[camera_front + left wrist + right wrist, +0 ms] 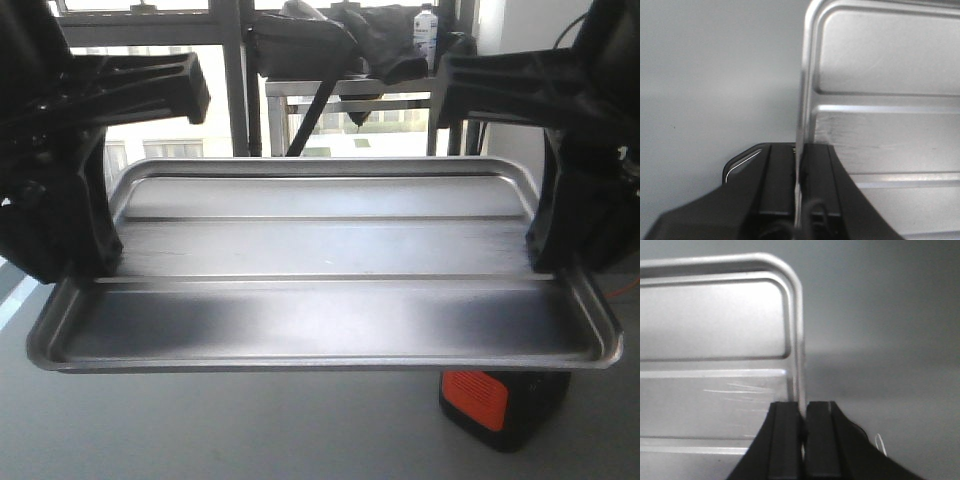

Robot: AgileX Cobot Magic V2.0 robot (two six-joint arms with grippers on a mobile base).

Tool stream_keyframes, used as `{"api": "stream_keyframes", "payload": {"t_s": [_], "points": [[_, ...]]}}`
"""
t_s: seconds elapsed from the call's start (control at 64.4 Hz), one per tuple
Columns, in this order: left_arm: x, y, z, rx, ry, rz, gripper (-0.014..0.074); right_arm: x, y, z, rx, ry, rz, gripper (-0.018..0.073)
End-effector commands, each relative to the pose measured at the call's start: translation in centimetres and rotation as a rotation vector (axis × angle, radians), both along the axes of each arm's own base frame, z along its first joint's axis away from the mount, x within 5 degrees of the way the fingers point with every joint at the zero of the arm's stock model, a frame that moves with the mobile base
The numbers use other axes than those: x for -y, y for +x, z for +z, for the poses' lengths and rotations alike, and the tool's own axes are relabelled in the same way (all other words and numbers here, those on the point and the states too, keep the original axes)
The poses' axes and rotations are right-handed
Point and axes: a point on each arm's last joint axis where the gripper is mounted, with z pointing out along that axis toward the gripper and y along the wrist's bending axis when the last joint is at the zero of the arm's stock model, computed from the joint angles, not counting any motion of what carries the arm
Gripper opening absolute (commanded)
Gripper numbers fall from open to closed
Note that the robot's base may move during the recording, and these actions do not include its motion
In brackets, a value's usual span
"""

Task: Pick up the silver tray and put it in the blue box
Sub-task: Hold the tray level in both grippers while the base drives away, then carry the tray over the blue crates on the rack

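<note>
The silver tray (320, 290) is held up in the air, level, filling the middle of the front view, with its two long ridges showing. My left gripper (85, 255) is shut on the tray's left rim. My right gripper (560, 250) is shut on its right rim. In the left wrist view the black fingers (780, 180) pinch the thin rim of the tray (890, 100). In the right wrist view the fingers (787, 440) pinch the rim of the tray (715, 340) the same way. The blue box is out of view.
A grey floor or table surface (200, 430) lies below the tray. An orange and black device (500, 405) sits under the tray's right front corner. Behind are window frames, a steel rack (350, 100) with dark bags and a white bottle (426, 35).
</note>
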Motion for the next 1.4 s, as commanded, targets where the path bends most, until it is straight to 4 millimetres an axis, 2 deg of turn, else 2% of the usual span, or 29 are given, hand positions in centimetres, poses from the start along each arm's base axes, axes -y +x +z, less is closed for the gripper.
{"api": "stream_keyframes", "payload": {"t_s": [0.0,1.382], "points": [[-0.02,-0.04,1.54,0.055,-0.038,-0.007,-0.0006,0.23,0.21,1.38,0.073,0.011,0.015,0.0052],[-0.02,-0.04,1.54,0.055,-0.038,-0.007,-0.0006,0.23,0.21,1.38,0.073,0.011,0.015,0.0052]]}}
